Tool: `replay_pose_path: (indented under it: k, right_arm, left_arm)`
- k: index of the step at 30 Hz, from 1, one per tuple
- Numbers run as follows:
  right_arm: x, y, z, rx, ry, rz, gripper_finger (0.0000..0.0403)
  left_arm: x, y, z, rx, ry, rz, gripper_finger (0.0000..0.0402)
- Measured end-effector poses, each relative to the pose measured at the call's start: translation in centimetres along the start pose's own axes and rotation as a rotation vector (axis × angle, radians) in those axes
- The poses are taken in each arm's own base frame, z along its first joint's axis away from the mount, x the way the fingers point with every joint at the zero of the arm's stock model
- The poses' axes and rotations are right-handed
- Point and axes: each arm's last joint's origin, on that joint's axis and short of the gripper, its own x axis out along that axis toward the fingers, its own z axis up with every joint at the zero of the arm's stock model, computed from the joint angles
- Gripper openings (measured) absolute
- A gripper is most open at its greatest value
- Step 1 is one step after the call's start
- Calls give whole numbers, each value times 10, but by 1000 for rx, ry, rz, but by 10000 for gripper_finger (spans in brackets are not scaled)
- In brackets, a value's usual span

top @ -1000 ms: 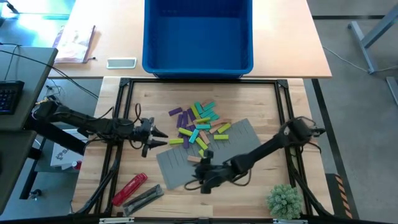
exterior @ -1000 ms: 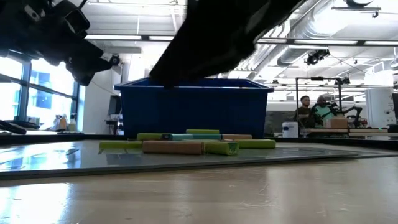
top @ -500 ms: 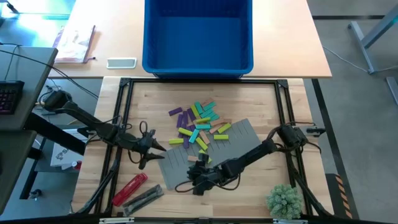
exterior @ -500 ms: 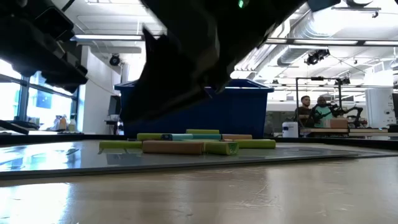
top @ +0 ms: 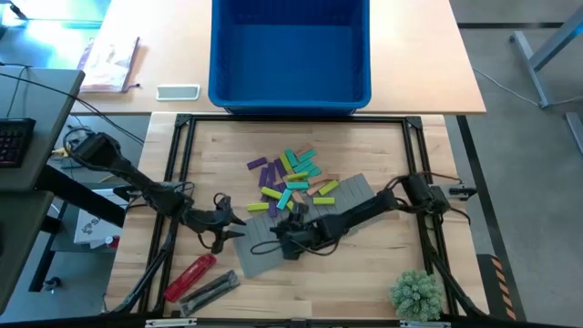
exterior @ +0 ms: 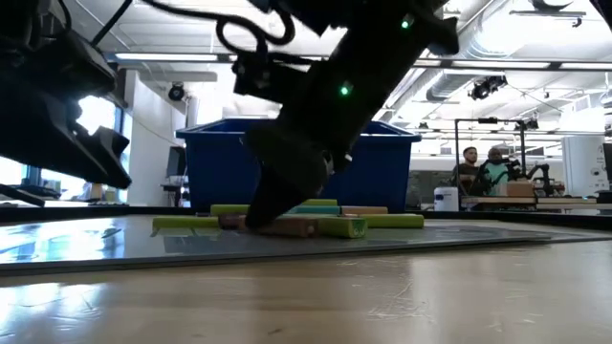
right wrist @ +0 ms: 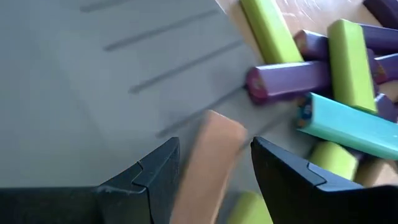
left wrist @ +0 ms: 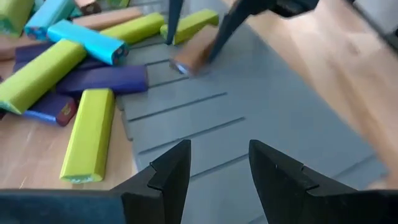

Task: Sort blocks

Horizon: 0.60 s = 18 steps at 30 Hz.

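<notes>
The blocks (top: 287,180) lie in a loose pile of purple, lime, teal and tan bars, partly on the wood and partly on the far edge of a grey mat (top: 342,196). A tan block (right wrist: 210,163) lies alone on the mat. My right gripper (right wrist: 214,163) is open and slants down over it, one finger on each side; the left wrist view shows the block (left wrist: 191,56) between those fingers. My left gripper (left wrist: 217,171) is open with nothing between its fingers, low over the mat's left edge (top: 239,239), just left of the right gripper (top: 276,237). My right gripper straddles the tan block (left wrist: 191,56), slanting down from the table's right, and the block lies flat on the mat. Whether either finger (left wrist: 219,38) touches the block I cannot tell.
A big blue bin (top: 290,50) stands beyond the far edge of the work board. A red tool (top: 189,275) and a dark tool lie at the near left. A small green plant (top: 415,293) sits at the near right. Bare wood lies right of the mat.
My left gripper has sunk and gone toward the near edge, ending beside the mat's left edge. My right gripper has come from the mat's near edge toward the pile and down over the tan block. The blocks have not moved.
</notes>
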Motion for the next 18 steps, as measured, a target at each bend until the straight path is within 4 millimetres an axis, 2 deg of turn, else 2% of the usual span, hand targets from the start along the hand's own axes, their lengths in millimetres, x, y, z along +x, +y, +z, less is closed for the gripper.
replay_pose_path:
  k: [6, 12, 18]
  right_arm:
    - [7, -14, 2, -22, 16, -19, 185]
    - [16, -32, 5, -47, 35, -46, 185]
    - [25, -53, 7, -112, 62, -97, 185]
  left_arm:
    - [14, -4, 0, 1, -50, 58, 145]
    - [31, -9, 3, 57, -3, 95, 145]
    - [45, -9, -7, 88, 73, 121, 145]
